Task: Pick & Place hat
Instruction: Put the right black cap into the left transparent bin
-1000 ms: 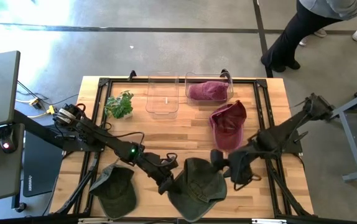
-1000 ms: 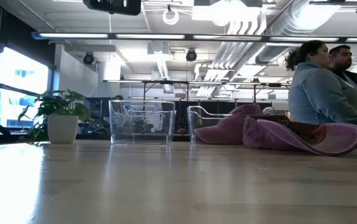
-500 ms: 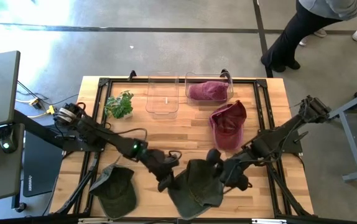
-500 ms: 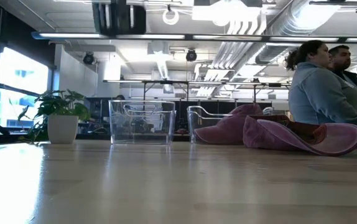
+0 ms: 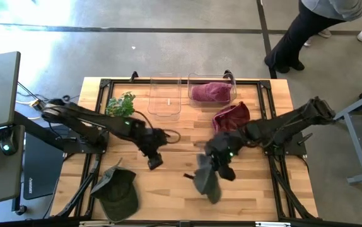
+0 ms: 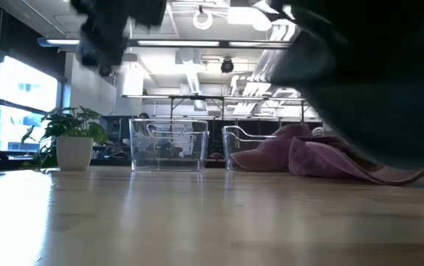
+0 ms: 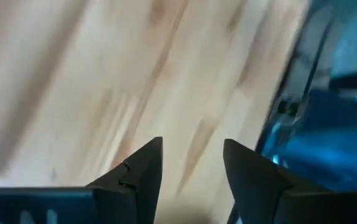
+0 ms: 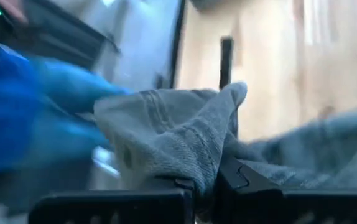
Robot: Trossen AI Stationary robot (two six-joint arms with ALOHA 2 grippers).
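The right pincer (image 5: pixel 222 165) is clamped on a dark green hat (image 5: pixel 207 181), which hangs below it, lifted off the wooden worktop (image 5: pixel 175 135) near the middle of the near half. In the right wrist view the grey-green cloth (image 8: pixel 178 140) is bunched up and pinched between the two closed fingers (image 8: pixel 244 180). In the low view the lifted hat (image 6: pixel 374 81) fills the upper right as a big dark blur.

The left pincer (image 5: pixel 154 162) hovers over the worktop left of centre, holding nothing. In the left wrist view its fingers (image 7: pixel 142 169) stand partly apart with only bare wood between them.

A second green hat (image 5: pixel 116 191) lies flat at the near left corner, well apart from both pincers. A maroon hat (image 5: pixel 230 116) lies on the worktop right of centre, just beyond the right arm; in the low view it (image 6: pixel 323 159) rests beside the bins. At the far edge stand two clear bins: the left bin (image 5: pixel 164 96) holds nothing that can be seen, the right bin (image 5: pixel 230 81) holds another maroon hat (image 5: pixel 210 93). A small potted plant (image 5: pixel 121 106) stands left of the bins. A person (image 5: pixel 313 28) stands beyond the far right corner.
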